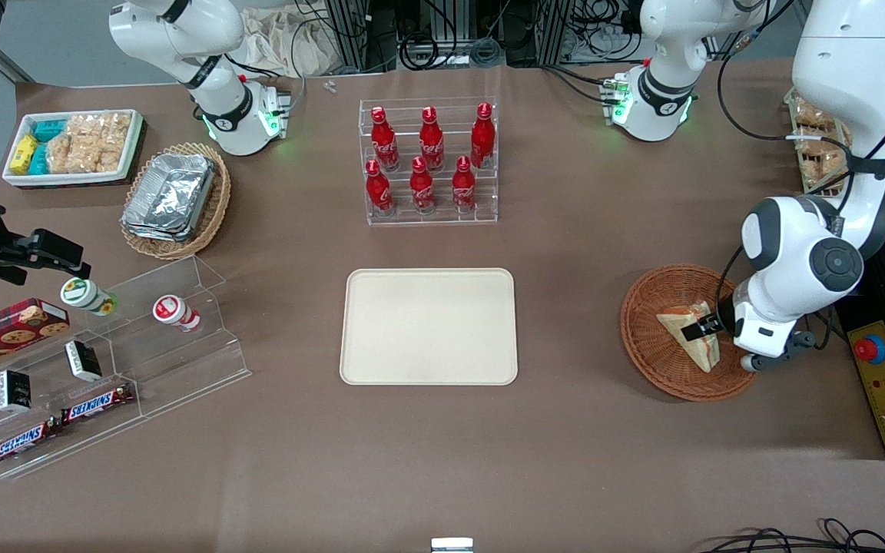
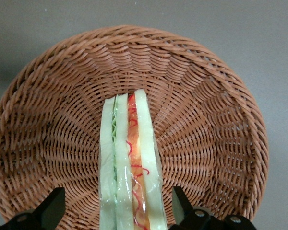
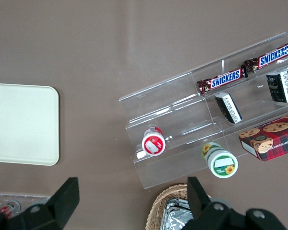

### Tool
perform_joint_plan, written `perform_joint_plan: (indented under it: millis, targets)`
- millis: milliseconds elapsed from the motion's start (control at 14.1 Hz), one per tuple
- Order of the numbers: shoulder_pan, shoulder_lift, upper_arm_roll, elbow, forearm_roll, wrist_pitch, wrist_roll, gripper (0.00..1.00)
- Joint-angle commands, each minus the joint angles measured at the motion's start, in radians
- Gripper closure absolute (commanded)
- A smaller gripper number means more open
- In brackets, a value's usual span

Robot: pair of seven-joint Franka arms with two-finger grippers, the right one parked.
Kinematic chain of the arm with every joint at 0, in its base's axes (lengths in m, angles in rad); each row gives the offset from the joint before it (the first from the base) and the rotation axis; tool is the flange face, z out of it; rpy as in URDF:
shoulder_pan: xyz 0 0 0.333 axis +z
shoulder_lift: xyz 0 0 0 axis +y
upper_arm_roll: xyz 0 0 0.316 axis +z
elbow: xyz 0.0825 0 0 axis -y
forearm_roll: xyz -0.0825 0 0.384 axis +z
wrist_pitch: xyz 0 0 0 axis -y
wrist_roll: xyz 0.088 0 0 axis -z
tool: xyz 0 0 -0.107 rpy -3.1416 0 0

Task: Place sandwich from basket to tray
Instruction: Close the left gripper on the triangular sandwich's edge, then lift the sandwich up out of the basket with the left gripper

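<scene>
The sandwich [image 2: 130,163] lies in the round wicker basket [image 2: 206,120], at the right of the front view, cut edge up toward the wrist camera. It appears film-wrapped: expect a light, soft, easily crushed load with a slick skin. Judged best hold: across the two bread faces at mid-length, with light squeeze.

The left gripper [image 2: 116,211] hovers low over the sandwich, fingers spread apart, one on each bread face, not yet touching.

In the front view the cream tray [image 1: 429,326] lies at frame centre, well apart from the basket, with nothing on it. Bare table lies between them, so the path looks unobstructed. The rack of red cola bottles [image 1: 429,165] stands above the tray in the frame, clear of that path.
</scene>
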Motion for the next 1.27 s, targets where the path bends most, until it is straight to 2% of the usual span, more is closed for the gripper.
perform_joint_plan:
  millis: [0,142,212,283,354,425,708,850,1062,1204]
  targets:
    - [-0.008,0.027,-0.003,-0.016,-0.002,0.066,-0.095,0.00]
    - [-0.013,0.042,-0.005,-0.010,0.000,0.070,-0.111,0.01]
    - [-0.013,0.041,-0.005,-0.008,0.000,0.070,-0.112,0.12]
    - [-0.013,0.041,-0.005,-0.008,0.000,0.070,-0.112,0.39]
    - [-0.014,0.041,-0.006,-0.008,0.006,0.070,-0.114,0.74]
    - [-0.020,0.039,-0.006,-0.010,0.006,0.070,-0.120,0.97]
    - [-0.043,0.024,-0.005,-0.010,0.017,0.060,-0.120,1.00]
    - [-0.043,-0.014,-0.005,-0.007,0.017,0.000,-0.112,1.00]
    - [-0.040,-0.098,-0.006,0.033,0.017,-0.165,-0.092,1.00]
    - [-0.040,-0.145,-0.006,0.137,0.015,-0.381,-0.047,1.00]
